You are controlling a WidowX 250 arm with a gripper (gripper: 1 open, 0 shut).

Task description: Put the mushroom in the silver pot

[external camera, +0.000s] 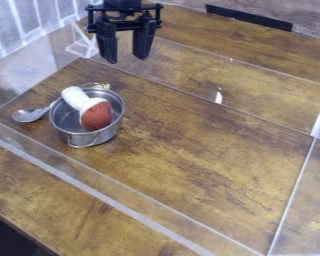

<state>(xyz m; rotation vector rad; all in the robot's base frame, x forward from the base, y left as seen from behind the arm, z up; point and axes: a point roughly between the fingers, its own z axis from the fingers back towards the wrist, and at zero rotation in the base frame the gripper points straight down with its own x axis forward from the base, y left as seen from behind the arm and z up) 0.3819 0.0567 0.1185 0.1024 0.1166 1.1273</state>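
spoon [29, 113]: silver, lying on the wood at left, bowl toward left edge
table [203, 150]: dark worn wood planks
clear barrier [290, 215]: low transparent walls framing the work area
white stand [85, 42]: small triangular frame, back left

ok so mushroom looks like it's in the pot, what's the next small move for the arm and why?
Probably none beyond holding or retracting upward. The mushroom already lies inside the silver pot, stem toward the rim beside the spoon. The gripper hangs open and empty, well clear behind the pot, so nothing seems left to grasp.
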